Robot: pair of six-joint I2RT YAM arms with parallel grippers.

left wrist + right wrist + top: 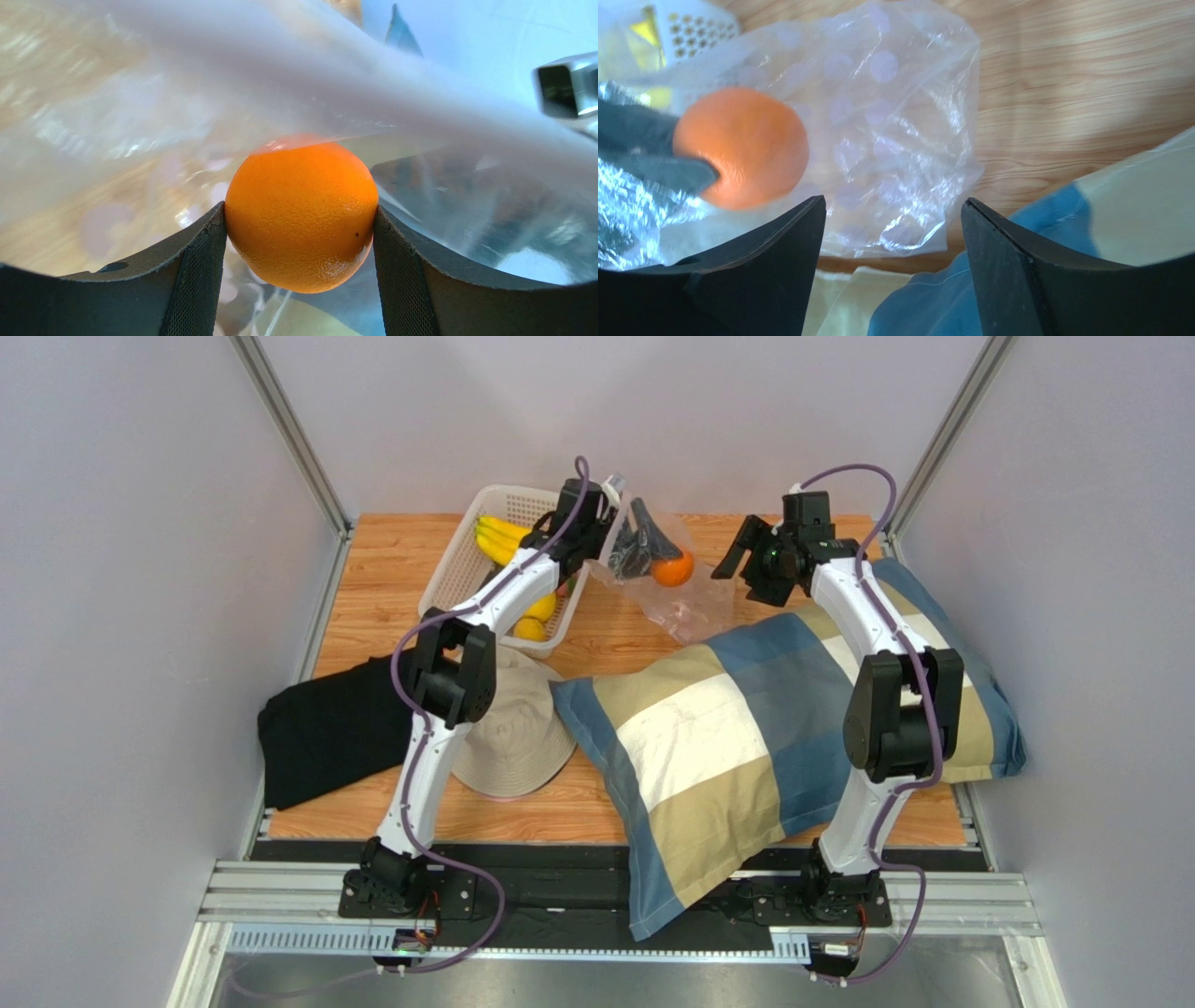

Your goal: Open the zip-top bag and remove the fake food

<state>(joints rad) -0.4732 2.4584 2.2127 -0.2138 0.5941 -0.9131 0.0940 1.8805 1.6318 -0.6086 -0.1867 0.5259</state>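
Note:
The clear zip-top bag (676,611) hangs crumpled above the wooden table between the basket and the pillow; it also shows in the right wrist view (899,133). My left gripper (648,549) is shut on the orange (302,213), held at the bag's far end with plastic film (140,119) around it. The orange also shows in the top view (673,569) and the right wrist view (741,147). The grey shiny shape (484,210) beside it is my left gripper, seen through the plastic. My right gripper (892,206) is open and empty, above the bag's near edge and the pillow corner (732,557).
A white mesh basket (463,567) at the back left holds the yellow banana bunch (498,536) and yellow round fruits (533,623). A checked pillow (758,742) fills the right side. A beige hat (519,735) and black cloth (330,728) lie left.

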